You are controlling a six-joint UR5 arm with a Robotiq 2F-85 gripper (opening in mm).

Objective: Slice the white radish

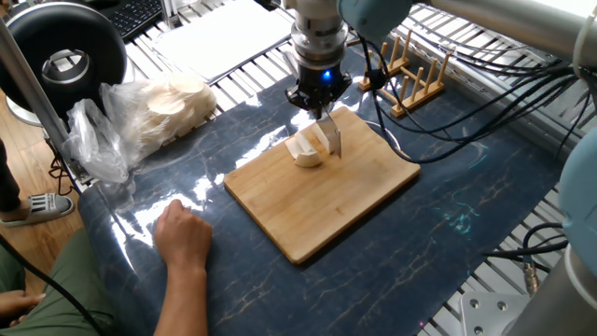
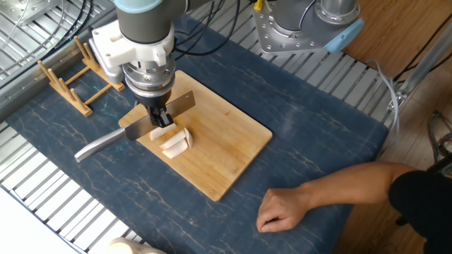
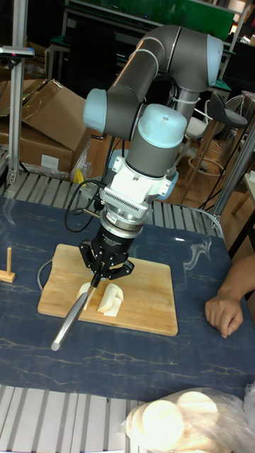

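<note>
Dark blue marbled covering (image 2: pixel 318 127) spreads over the table, with a bamboo cutting board (image 2: pixel 219 152) lying on it. On the board's left part sits the white radish (image 2: pixel 174 141), already in cream-white pieces lying close together. Above it, the gripper (image 2: pixel 161 116) is clamped on a knife (image 2: pixel 134 129), whose blade hangs just over the radish and whose metal handle sticks out past the board's left edge. A person's hand (image 2: pixel 282 209) rests on the covering, well apart from the board, at the near right.

Bright, even light; glare streaks the glossy mat (image 1: pixel 140 201).
</note>
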